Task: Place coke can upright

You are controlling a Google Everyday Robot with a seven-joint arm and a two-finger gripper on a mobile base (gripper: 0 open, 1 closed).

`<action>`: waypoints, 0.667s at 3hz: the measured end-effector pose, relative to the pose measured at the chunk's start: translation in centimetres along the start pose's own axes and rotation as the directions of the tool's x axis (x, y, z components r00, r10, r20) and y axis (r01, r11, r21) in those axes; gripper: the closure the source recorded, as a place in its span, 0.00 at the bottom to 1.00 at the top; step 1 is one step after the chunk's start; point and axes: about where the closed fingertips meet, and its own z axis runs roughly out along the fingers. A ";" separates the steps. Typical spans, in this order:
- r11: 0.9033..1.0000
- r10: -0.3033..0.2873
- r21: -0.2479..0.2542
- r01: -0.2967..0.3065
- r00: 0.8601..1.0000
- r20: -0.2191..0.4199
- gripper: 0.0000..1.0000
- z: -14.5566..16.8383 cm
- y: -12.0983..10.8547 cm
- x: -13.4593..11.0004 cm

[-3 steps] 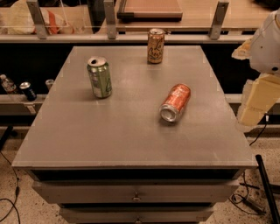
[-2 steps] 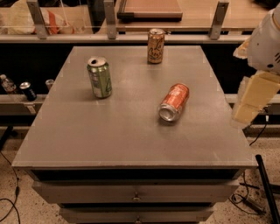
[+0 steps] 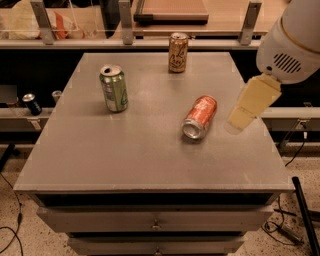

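**Coke can on its side, gripper close at its right**

The grey table [image 3: 100, 165] fills most of the view: a flat, matte, faintly scuffed top with squared edges, and metal-fronted drawers [image 3: 155, 220] with small knobs stacked beneath its near edge. Beyond its far edge runs a pale shelf with upright metal posts [image 3: 249, 22], and a wooden board [image 3: 172, 9] lies on it.

The robot arm's rounded white housing [image 3: 295, 40], smooth plastic with a small vent grille, comes in from the upper right. Below it the gripper [image 3: 245, 112] shows as a cream, flat, slab-like piece angled down and to the left over the right part of the tabletop. Whether it is parted or closed cannot be told from this angle. It holds nothing and sits just beside the coke can, apart from it.

The coke can [image 3: 200, 117], red-orange aluminium with white script, lies on its side right of the table's middle, its silver end facing the near side. Nothing stands between it and the gripper.

The green can [image 3: 114, 88] stands upright on the left, well apart, its top opened. A tan can [image 3: 177, 52] with dark script stands upright near the far edge.

On a low ledge at the left is a small dark can [image 3: 32, 104]. Black cables [image 3: 10, 220] trail over the speckled floor.
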 end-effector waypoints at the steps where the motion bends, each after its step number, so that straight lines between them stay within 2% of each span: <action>1: 0.997 0.083 0.004 -0.083 0.997 0.005 0.00 -0.2 0.0 -0.1; 2: 0.997 0.083 0.004 -0.083 0.997 0.005 0.00 -0.2 0.0 -0.1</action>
